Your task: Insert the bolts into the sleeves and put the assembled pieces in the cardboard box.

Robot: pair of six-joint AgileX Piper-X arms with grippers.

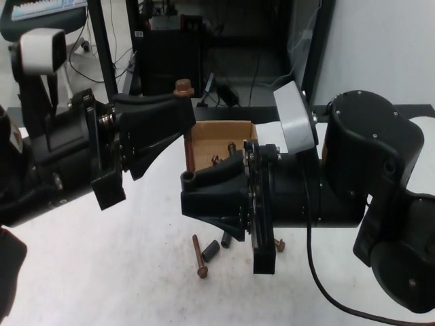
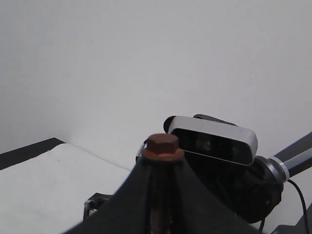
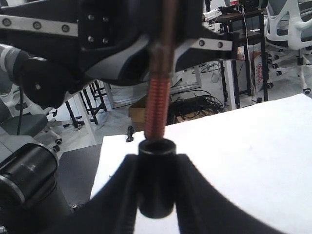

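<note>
From above, we see the left gripper [image 1: 179,107] clamped on a rusty bolt [image 1: 183,87] and the right gripper [image 1: 192,191] clamped on a black sleeve [image 1: 188,179], both near the box [image 1: 221,129]. At our left wrist, the bolt's hexagonal head stands above the pinching fingers [image 2: 200,204]. At our right wrist, the threaded tip hangs at the sleeve's mouth.

A dull coppery metal bolt [image 3: 157,105] with rough threads, a smooth black sleeve [image 3: 157,187] with a faint sheen, and a matt brown cardboard box [image 1: 219,130] at 12 o'clock on a matt white bench [image 1: 122,258].
</note>
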